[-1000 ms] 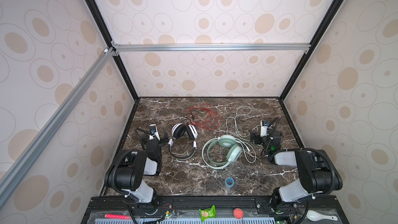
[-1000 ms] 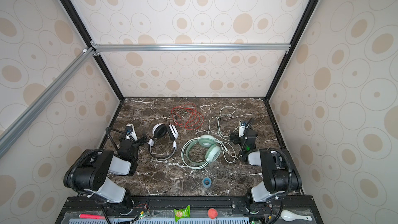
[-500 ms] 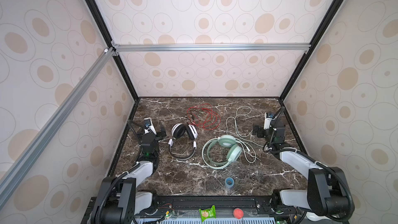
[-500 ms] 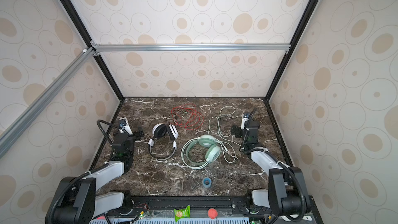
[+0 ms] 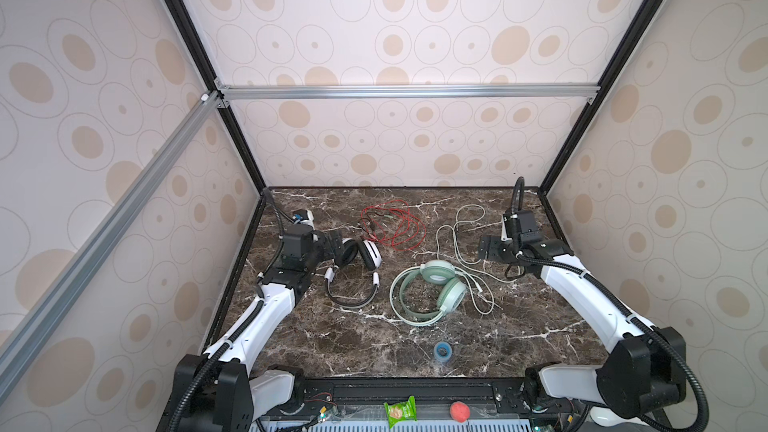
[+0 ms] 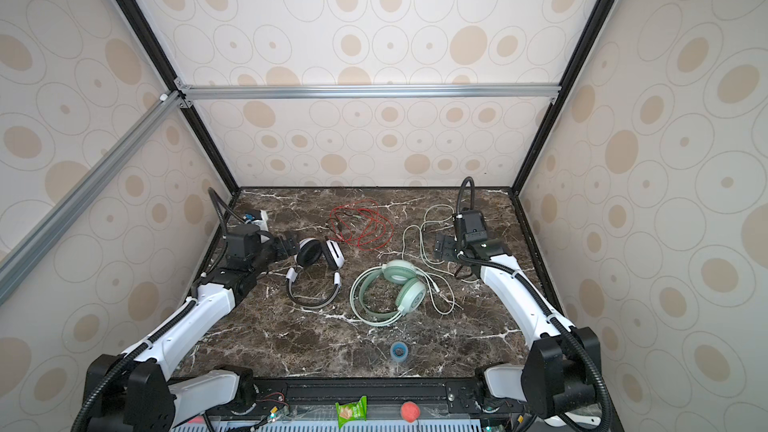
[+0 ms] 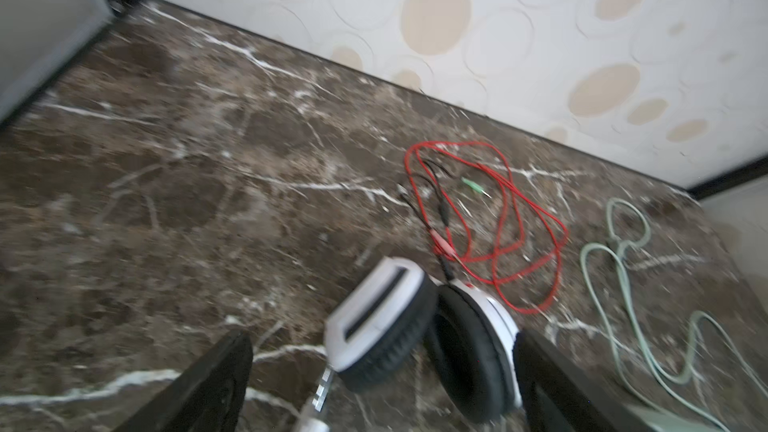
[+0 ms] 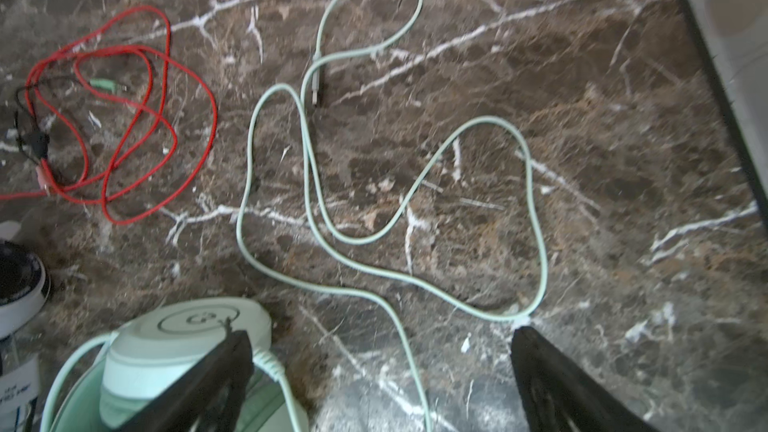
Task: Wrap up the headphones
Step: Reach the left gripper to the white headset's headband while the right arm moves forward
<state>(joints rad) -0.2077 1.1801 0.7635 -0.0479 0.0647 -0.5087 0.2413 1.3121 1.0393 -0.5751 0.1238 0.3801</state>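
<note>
Left: white-and-black over-ear headphones (image 5: 370,254), thin red cable (image 5: 395,226) laid behind.
Right: mint green over-ear headphones (image 5: 436,273), pale cable (image 8: 536,205) laid alongside.

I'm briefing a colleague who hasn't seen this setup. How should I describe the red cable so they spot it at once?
On the marble table, look near the back wall, just behind the white-and-black headphones. A thin red cable lies there in loose, overlapping loops. The neighbouring cable to its right in both top views is pale green and sprawls wider.
</note>
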